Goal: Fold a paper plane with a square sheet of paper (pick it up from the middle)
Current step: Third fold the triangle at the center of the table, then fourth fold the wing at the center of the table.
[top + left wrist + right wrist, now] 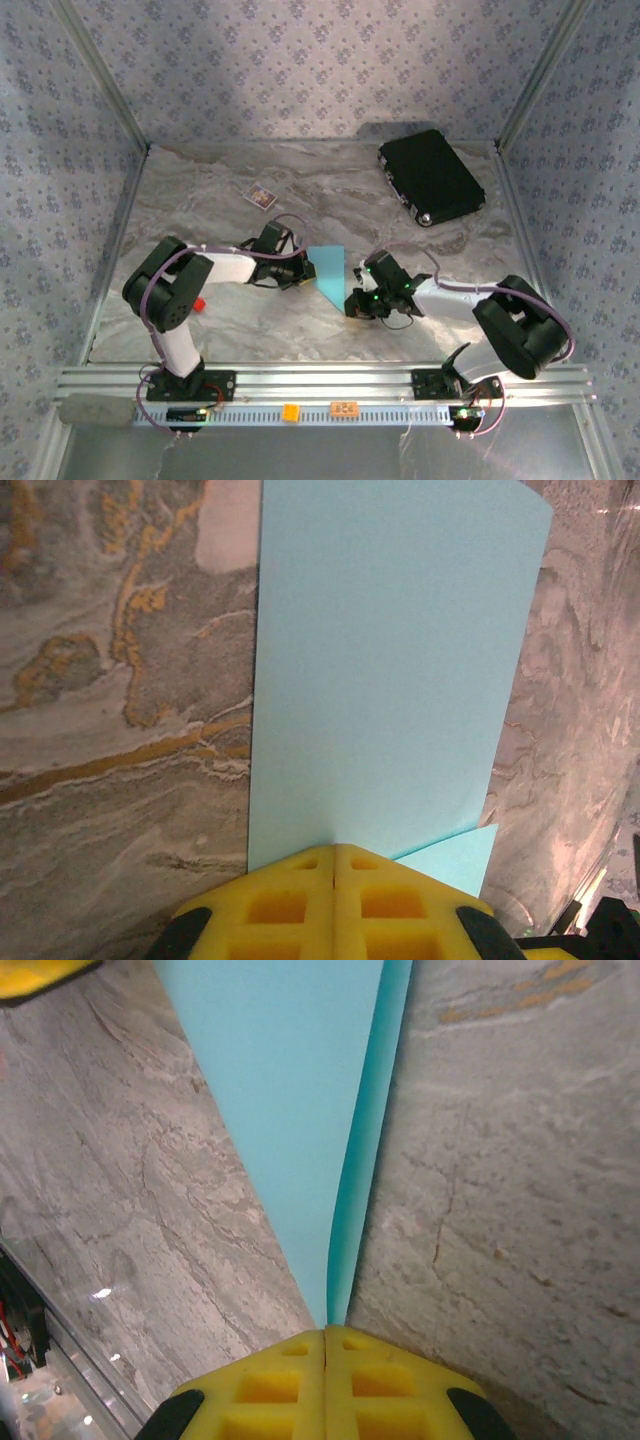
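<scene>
The light-blue square sheet of paper [328, 268] lies folded between the two arms at the middle of the table, tapering toward the right arm. My left gripper [306, 268] is shut on its wide left end. In the left wrist view the sheet [390, 670] runs straight out from the shut yellow jaws of that gripper [335, 848], with a folded flap at the lower right. My right gripper [352, 298] is shut on the narrow end. In the right wrist view the paper [290, 1090] narrows to a point between the jaws of the right gripper [325, 1332], a darker folded layer along its right edge.
A black rectangular case [431, 177] lies at the back right. A small dark card with a pale border [260, 197] lies at the back left. A small red object [199, 303] sits by the left arm. Patterned walls close in the marble table [200, 200] on three sides.
</scene>
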`<state>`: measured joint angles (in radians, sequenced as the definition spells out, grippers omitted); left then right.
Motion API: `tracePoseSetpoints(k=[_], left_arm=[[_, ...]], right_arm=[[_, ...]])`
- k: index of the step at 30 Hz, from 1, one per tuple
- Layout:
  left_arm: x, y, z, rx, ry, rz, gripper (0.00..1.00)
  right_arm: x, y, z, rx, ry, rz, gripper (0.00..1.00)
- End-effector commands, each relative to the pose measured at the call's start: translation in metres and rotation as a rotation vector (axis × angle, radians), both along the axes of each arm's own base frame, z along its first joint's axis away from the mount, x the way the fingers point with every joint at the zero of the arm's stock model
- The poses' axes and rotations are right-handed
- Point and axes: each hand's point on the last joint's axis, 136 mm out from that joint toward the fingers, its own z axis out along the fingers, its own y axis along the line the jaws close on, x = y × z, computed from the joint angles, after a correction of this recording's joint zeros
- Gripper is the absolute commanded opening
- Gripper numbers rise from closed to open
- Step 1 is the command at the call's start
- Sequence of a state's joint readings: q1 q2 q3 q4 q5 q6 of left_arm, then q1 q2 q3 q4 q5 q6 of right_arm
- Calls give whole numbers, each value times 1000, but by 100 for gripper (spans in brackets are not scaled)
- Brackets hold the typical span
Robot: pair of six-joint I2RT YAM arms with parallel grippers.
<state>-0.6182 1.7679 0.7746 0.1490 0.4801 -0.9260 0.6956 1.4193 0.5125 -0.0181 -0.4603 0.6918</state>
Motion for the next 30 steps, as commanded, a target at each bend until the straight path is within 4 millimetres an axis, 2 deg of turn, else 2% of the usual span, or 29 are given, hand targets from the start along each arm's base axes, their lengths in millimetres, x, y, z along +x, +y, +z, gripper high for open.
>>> tracePoseSetpoints(k=[1,6,8,11,13,16,21,26,30], left_arm=[[-22,20,-23,95,78,52,0],[-25,16,-8,86,38,74,1],[-24,15,3,79,6,79,3],[-20,17,18,82,-42,85,10],[-17,17,29,77,-73,89,18],[-13,22,38,88,-108,98,24],[-8,34,41,90,-109,118,30],[-5,41,41,67,-93,124,33],[-4,44,42,52,-86,131,35]], right_arm=[[17,-4,15,-29,-61,-47,8],[40,-19,16,-89,-102,-145,12],[45,-19,17,-85,-106,-156,17],[50,-10,25,-38,-112,-148,25],[51,-1,29,0,-106,-128,31],[52,7,29,24,-93,-108,36],[55,14,31,45,-89,-97,39],[55,18,27,41,-74,-76,38],[56,10,28,12,-95,-101,38]])
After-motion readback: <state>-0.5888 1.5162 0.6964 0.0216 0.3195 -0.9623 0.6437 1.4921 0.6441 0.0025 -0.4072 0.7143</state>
